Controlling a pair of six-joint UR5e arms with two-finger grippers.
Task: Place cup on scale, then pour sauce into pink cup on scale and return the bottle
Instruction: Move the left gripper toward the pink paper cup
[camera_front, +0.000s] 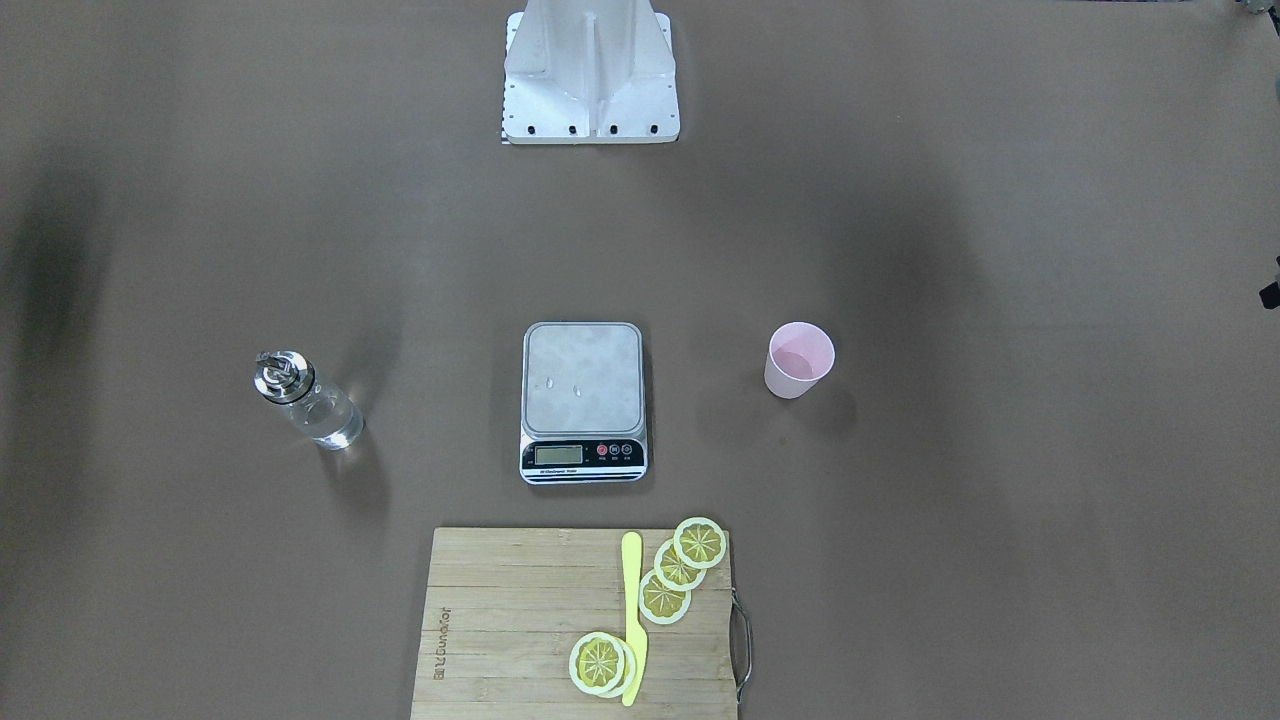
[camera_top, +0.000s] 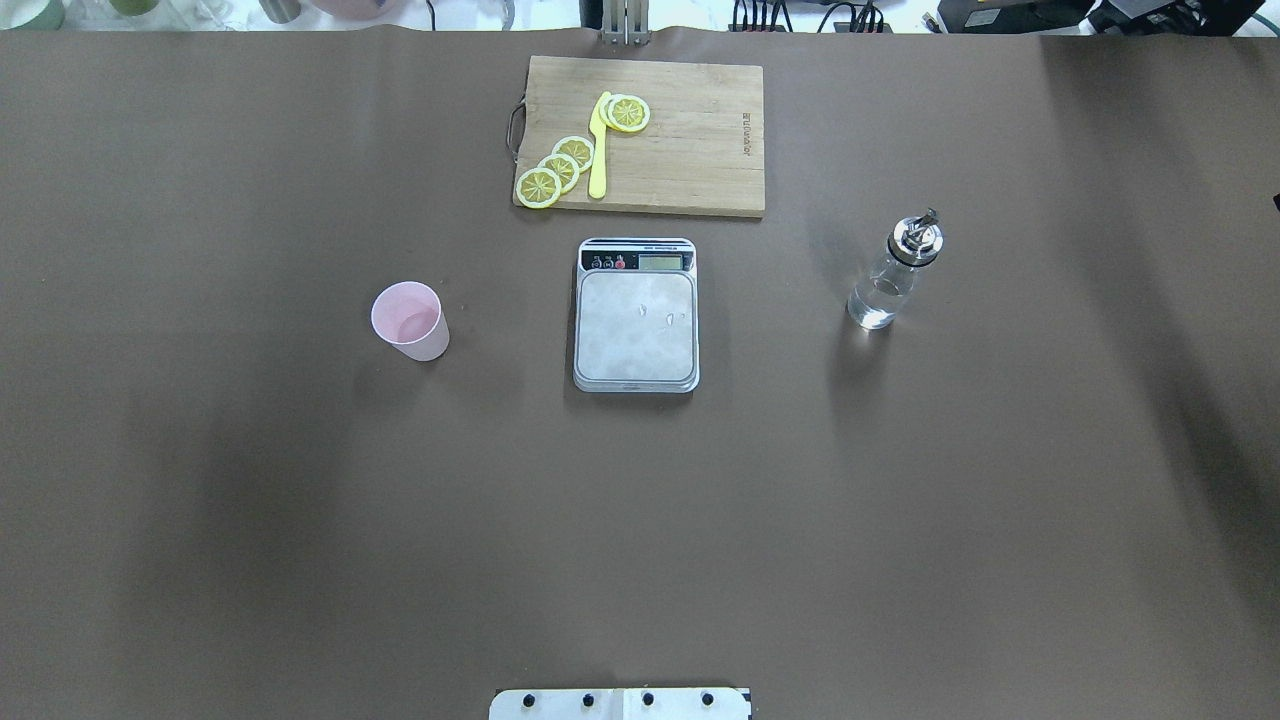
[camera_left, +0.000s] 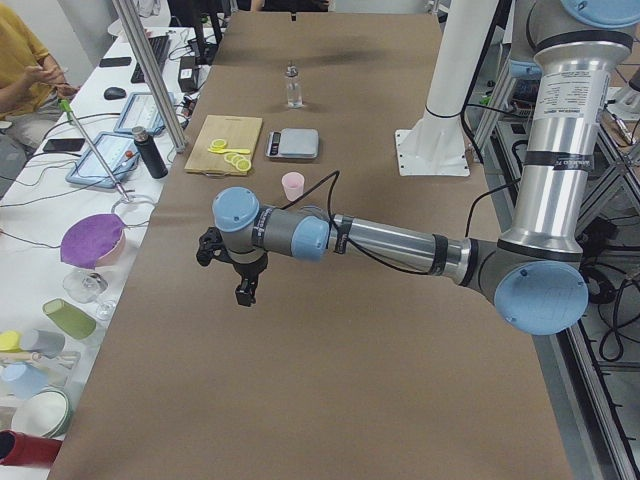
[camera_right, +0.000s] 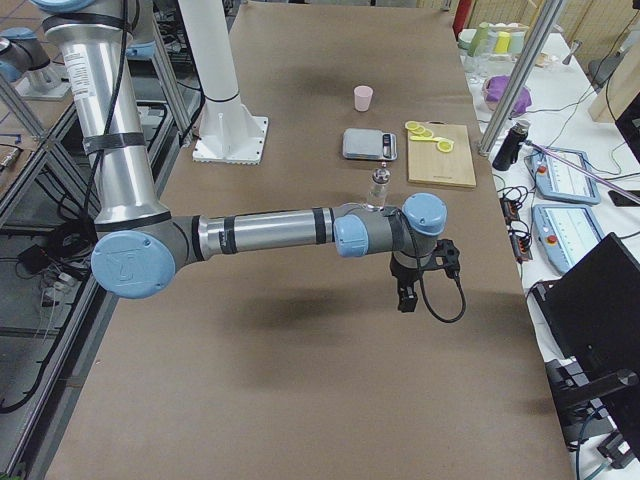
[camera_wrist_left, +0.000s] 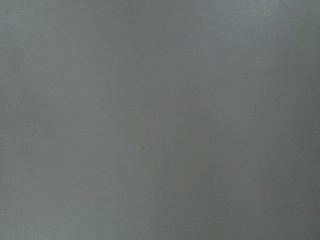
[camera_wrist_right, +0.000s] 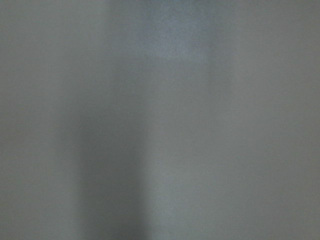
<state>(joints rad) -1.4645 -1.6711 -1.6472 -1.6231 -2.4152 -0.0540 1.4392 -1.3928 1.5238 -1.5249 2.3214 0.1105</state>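
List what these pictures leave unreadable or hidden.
Scale display: digits too small, front-facing view.
Left gripper, right gripper: seen only in side views.
Bottle base: hidden behind the right arm, exterior right view.
Both wrist views: blank grey blur.

We see the left arm (camera_left: 390, 243) and right arm (camera_right: 260, 233) stretched level; left gripper (camera_left: 245, 292) and right gripper (camera_right: 404, 300) point down, finger spacing indiscernible.

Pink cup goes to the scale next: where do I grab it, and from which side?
Probably the upper wall, just under the rim: the cup stands upright, mouth up, and narrows downward. Come from the side away from the scale, so the carry runs straight toward it.
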